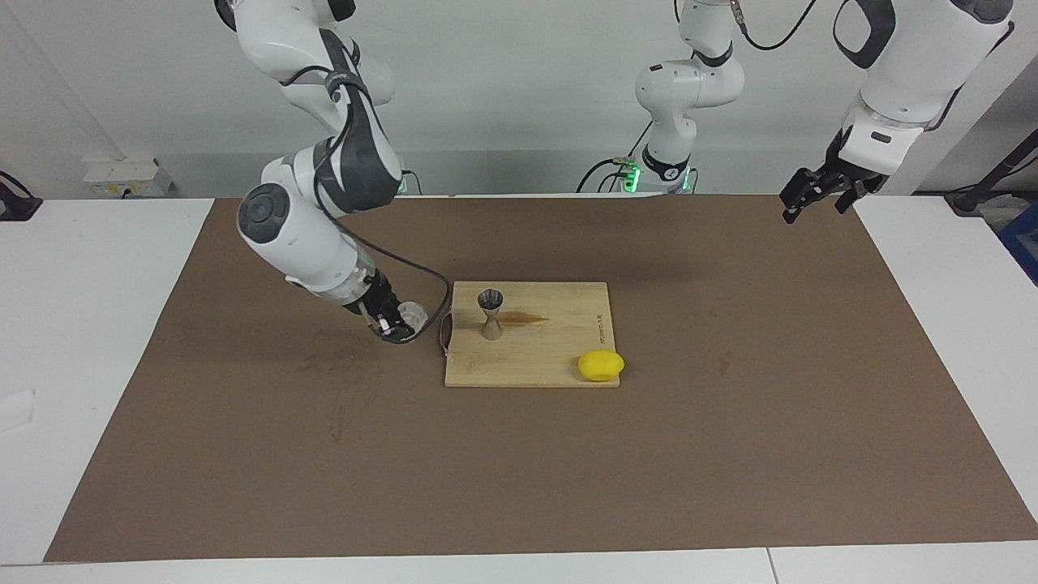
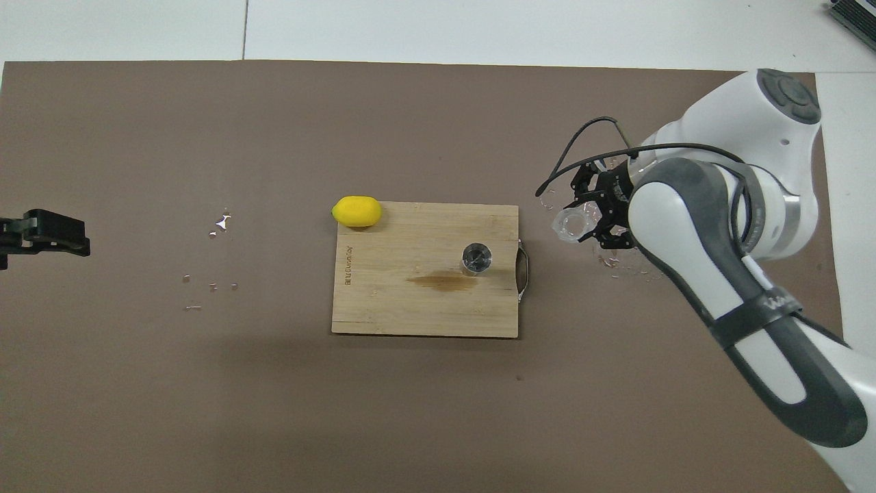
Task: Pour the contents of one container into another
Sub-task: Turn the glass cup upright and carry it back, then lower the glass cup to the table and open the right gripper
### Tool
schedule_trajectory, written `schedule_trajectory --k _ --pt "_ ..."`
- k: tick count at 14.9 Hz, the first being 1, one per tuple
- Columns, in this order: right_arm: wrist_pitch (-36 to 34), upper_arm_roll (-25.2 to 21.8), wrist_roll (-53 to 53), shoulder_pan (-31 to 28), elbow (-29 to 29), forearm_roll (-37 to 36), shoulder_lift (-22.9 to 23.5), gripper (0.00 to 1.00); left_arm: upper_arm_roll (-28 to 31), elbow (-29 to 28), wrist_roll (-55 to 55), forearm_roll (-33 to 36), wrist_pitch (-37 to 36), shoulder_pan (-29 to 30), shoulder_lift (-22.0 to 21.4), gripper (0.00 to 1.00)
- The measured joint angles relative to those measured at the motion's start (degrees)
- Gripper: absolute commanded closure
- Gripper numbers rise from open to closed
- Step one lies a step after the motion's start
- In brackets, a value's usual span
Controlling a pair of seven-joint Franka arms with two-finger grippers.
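Two views differ: from above, the jigger [image 2: 476,258] shows only its round mouth, with contents I cannot make out; the facing view shows its hourglass shape [image 1: 490,312], upright on the cutting board [image 1: 559,357] near the edge toward the right arm's end of the desk [image 1: 122,341]. The right tool [image 1: 395,322] grips the clear cup [image 1: 411,315], tilted, over the brown mat [image 1: 519,470] just beside the board's handle [image 2: 523,266]. A lemon [image 1: 601,365] sits at a board corner. The left tool [image 1: 815,195] waits, spread wide, above the mat's edge.
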Motion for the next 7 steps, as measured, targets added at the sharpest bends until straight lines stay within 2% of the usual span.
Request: schedule_trajectory --k 7 --pt "0.6 -0.1 -17.0 -10.9 -6.8 11.3 2.1 1.0 0.0 0.0 0.0 0.0 0.0 0.0 0.0 0.0"
